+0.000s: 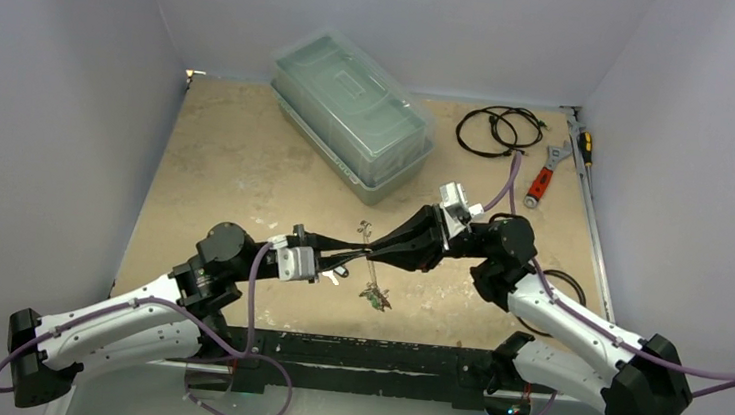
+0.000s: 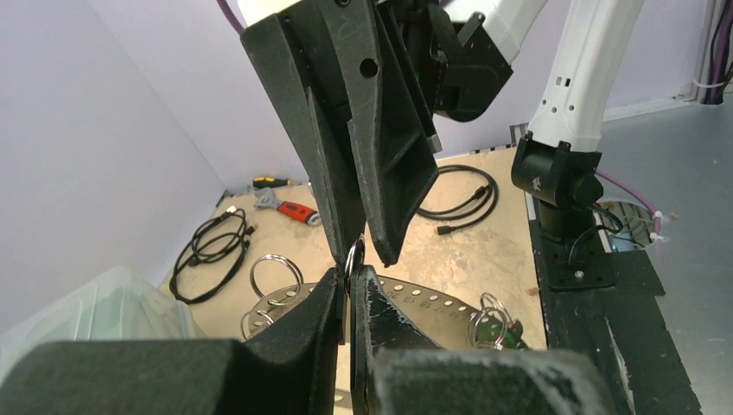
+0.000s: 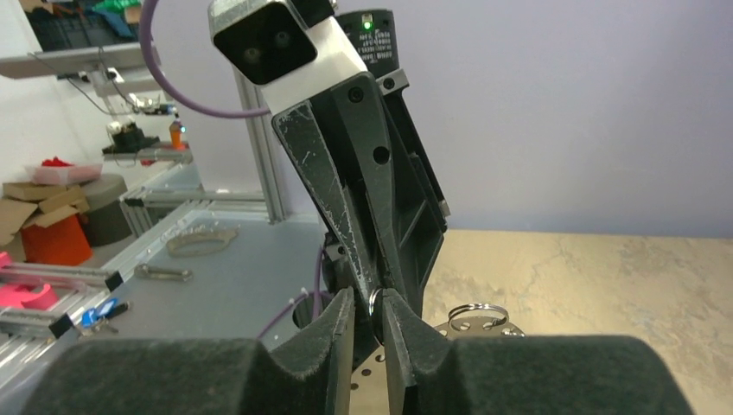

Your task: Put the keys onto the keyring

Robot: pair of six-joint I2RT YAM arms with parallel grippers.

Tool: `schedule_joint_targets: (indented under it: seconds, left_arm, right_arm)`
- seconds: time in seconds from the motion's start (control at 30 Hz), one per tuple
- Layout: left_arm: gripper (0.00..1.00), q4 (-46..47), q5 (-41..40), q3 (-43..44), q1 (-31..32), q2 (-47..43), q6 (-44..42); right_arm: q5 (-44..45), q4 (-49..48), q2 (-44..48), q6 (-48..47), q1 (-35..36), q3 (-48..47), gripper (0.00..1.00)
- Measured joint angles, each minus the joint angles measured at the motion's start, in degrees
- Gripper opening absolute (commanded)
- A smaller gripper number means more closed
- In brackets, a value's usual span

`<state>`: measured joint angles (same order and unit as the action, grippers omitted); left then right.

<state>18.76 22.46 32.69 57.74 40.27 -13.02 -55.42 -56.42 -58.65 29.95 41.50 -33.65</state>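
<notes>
Top view: the contact point is dark and too small to resolve, and the keyring barely shows there. Left wrist view: the left fingers cover the middle of the keyring, so only its holed rim shows on either side. How the small split ring joins that rim is hidden. The keys are bunched behind loose wire rings; only a green bit reads, and the count is unclear. Right wrist view: the right fingers block all but a sliver of the plate.

Left fingers are clenched to a thin slit, tips pinching the lower part of the split ring. Right fingers are opening slightly, coming tip-to-tip from the opposite side and releasing the same split ring on its upper part. The two sets of tips almost touch.

The keyring sits just beyond the left fingertips, hanging upright. It is held off the table, close to the near edge and about midway between the left and right edges. The keys hang off its rim on the side toward the right arm's base, clear of both sets of fingers.
</notes>
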Motion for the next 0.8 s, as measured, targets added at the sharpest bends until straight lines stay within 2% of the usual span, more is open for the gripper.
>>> schedule_joint_targets:
  seconds: [0.13, 0.23, 0.33, 0.47, 0.57, 0.8]
  left_arm:
    - [0.0, -1.53, -0.57, 0.11, -0.11, 0.0, -0.02]
    - [0.0, -2.89, -1.46, 0.13, -0.17, -0.02, -0.02]
    - [0.0, -4.11, -2.58, 0.2, -0.35, 0.0, -0.07]
    - [0.0, -5.2, -4.33, 0.85, -0.61, 0.57, -0.15]
    - [0.0, -6.34, -5.25, 1.68, -0.74, 1.29, -0.24]
    - [0.0, -8.17, -6.23, 2.75, -0.7, 2.54, -1.03]
  right_arm:
    - [-0.7, 6.08, 0.9, -4.07, 0.0, -1.07, 0.23]
    - [-0.61, 11.04, 1.46, -7.5, 0.02, -1.9, 0.28]
    - [0.2, 17.88, 2.27, -11.91, 0.17, -3.21, 0.35]
    - [1.84, 26.47, 3.72, -17.35, 0.55, -5.11, 0.53]
    - [2.93, 30.64, 4.87, -20.17, 0.92, -5.84, 0.61]
    - [7.72, 40.92, 6.78, -27.3, 1.57, -8.98, 0.68]
